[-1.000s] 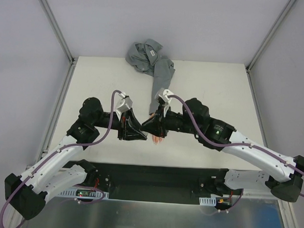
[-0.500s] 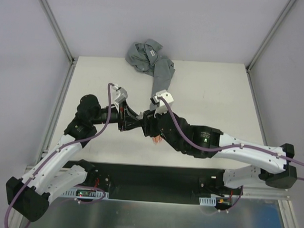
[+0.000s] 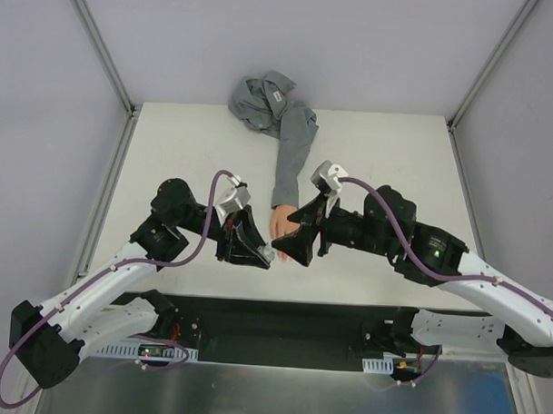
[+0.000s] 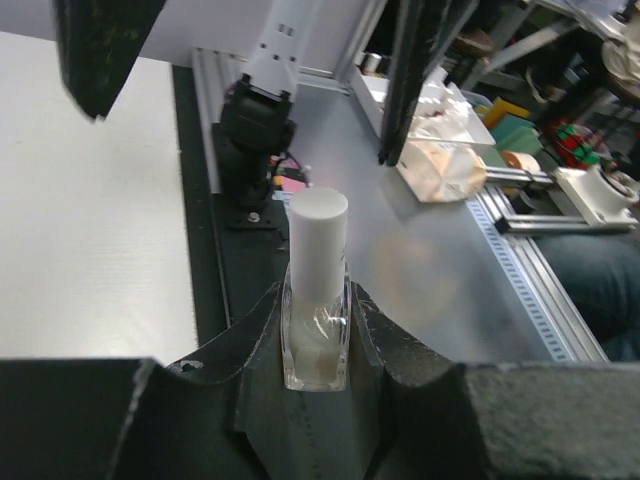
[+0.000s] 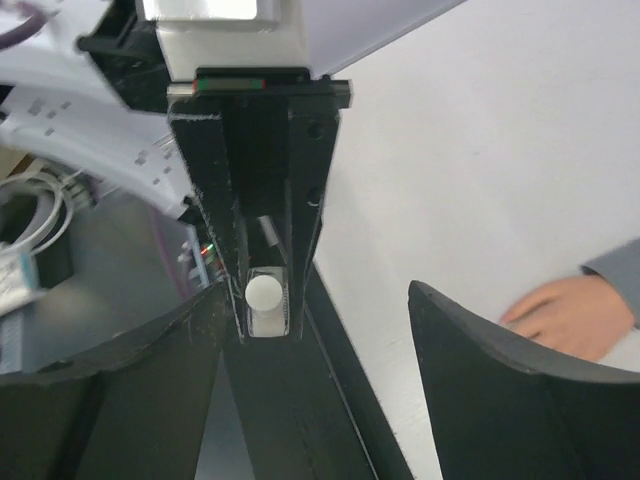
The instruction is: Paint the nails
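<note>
Step in hand seems to be opening the polish. At middle left of the top view, the left gripper (image 3: 257,249) squeezes the small clear bottle (image 4: 316,335) tight. Next, the right gripper (image 3: 294,237), jaws wide apart, must close on the white cap (image 4: 318,228) and twist. The mannequin hand (image 3: 278,223) lies between both grippers; its nails are too small to see.

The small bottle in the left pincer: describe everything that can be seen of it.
The bottle is small, clear glass by its look, with flat sides and a pale, almost colourless fill. A white cylindrical cap, matt like plastic, sits on its neck. The left pincer holds it in the air: two black fingers clamp the glass body from both sides, with the cap pointing outward past their tips. Nothing else touches it. The open right pincer faces the cap but stays clear of it.
</note>
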Motion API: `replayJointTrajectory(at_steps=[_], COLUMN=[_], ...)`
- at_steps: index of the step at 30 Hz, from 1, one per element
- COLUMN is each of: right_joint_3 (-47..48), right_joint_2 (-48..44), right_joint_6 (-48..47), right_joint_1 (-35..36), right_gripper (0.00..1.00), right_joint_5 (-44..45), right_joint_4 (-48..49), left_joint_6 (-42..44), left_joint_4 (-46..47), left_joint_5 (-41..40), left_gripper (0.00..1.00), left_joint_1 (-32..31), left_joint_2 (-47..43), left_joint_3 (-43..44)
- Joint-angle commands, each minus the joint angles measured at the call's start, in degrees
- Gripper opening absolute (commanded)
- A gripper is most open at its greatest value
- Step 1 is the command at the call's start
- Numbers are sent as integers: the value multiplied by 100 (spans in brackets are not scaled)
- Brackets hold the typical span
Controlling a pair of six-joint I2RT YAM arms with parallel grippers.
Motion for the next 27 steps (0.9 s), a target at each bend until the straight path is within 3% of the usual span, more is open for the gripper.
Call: replayJointTrajectory(at_steps=[1,4,8,14,18,24,27], right_joint_3=[-319,-267,-135,-65,-205,-469,-338], right_joint_2=[-20,200,499,719,728,771,894], right_joint_6=[-327,-362,-406,-397,-309,208,621], right_joint_1=[-360,-431,-440,-467,-467,-388,-37], right_gripper=[74,66,54,21,5,1,1], right_joint_5=[-2496,-3183,-3476,-3441,-3221,-2370,-696], right_joint_4=[743,858,981,1078,1122,1350,1107], left_joint_6=[-165,-200,-218,-209,-17,194,370], left_joint_4=[638,674,682,691,473,86,-301], left_joint_5=[910,964,1052,912,325,-1029,-1908], left_gripper=[0,0,0,0,0,0,0], left_joint_1=[-197,-250,-286,-286,-129,575,821], left_joint_2=[39,83,145,127,31,-303,-461], left_joint_3=[89,106,124,115,106,36,27])
